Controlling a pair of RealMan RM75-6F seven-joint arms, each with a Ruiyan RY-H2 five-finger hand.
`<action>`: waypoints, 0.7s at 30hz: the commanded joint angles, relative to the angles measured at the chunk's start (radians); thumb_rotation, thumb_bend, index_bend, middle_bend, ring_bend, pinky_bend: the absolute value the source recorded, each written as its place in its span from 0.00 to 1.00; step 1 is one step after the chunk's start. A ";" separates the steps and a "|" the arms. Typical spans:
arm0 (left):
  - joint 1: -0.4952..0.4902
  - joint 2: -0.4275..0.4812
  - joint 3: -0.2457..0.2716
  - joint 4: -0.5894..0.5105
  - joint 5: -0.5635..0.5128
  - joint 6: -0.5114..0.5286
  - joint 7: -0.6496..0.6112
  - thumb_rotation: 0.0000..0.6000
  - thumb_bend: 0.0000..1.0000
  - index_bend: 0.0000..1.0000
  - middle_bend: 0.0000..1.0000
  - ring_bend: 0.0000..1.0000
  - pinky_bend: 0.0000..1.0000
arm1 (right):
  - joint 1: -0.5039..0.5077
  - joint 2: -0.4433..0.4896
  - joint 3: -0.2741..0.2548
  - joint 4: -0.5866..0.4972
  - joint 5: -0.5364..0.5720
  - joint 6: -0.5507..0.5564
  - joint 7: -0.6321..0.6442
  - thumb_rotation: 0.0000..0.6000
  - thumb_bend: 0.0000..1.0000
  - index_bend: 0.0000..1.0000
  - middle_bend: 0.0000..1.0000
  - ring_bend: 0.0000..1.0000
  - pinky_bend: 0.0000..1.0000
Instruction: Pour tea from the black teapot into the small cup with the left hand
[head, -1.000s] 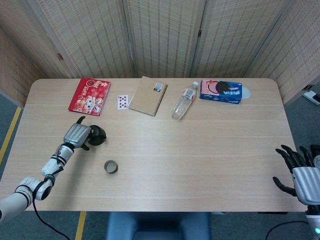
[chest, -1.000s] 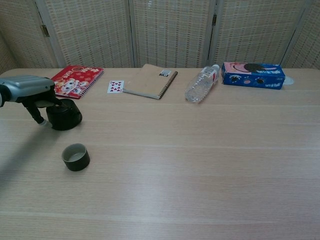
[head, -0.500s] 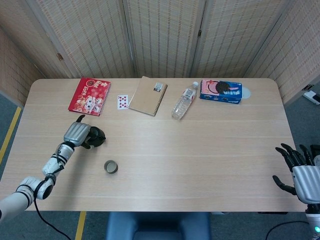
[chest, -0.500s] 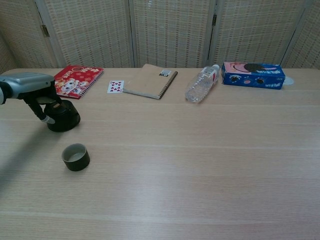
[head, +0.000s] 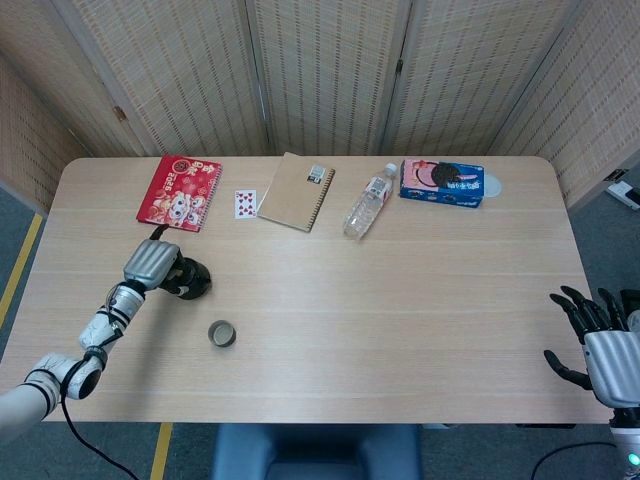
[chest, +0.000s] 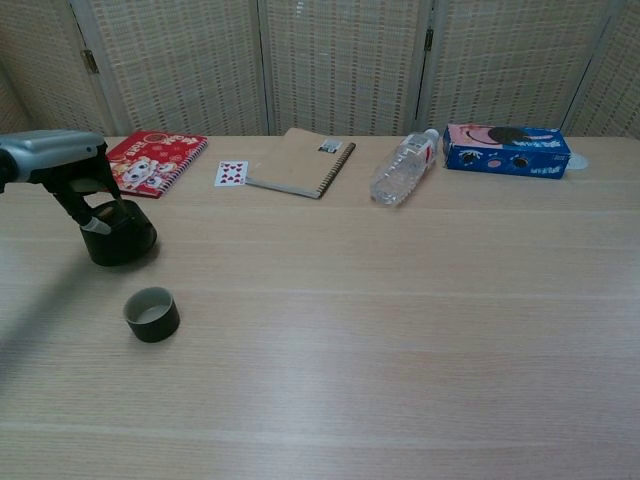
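Observation:
The black teapot (head: 192, 279) (chest: 120, 240) stands on the table's left side. My left hand (head: 150, 264) (chest: 55, 160) is at its left, with fingers (chest: 88, 212) curled around the handle. Whether the pot's base touches the table I cannot tell. The small dark cup (head: 222, 334) (chest: 152, 314) stands upright a short way in front and to the right of the teapot, apart from it. My right hand (head: 600, 340) hangs off the table's near right corner with fingers spread and nothing in it; only the head view shows it.
Along the far side of the table (head: 400, 300) lie a red book (head: 180, 192), a playing card (head: 245, 203), a brown spiral notebook (head: 296, 191), a plastic bottle (head: 368, 214) on its side and a blue cookie box (head: 442, 183). Woven screens stand behind.
My left hand has shifted slightly left and closed its fingers tighter on the teapot's handle; the teapot has moved a little left and toward the near edge. The right hand and cup are unchanged.

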 joint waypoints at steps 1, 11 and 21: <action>0.004 0.028 -0.002 -0.043 0.002 0.010 -0.005 1.00 0.03 1.00 1.00 0.89 0.00 | 0.000 0.000 -0.001 0.000 0.001 -0.001 -0.001 1.00 0.28 0.15 0.15 0.19 0.02; 0.003 0.079 -0.015 -0.125 -0.057 -0.026 0.071 0.94 0.03 1.00 1.00 0.88 0.00 | 0.002 -0.005 0.000 0.006 0.004 -0.005 0.003 1.00 0.28 0.16 0.15 0.19 0.02; 0.000 0.099 -0.019 -0.161 -0.077 -0.036 0.095 0.62 0.01 1.00 1.00 0.88 0.00 | 0.006 -0.009 0.002 0.018 0.011 -0.014 0.013 1.00 0.28 0.16 0.15 0.19 0.02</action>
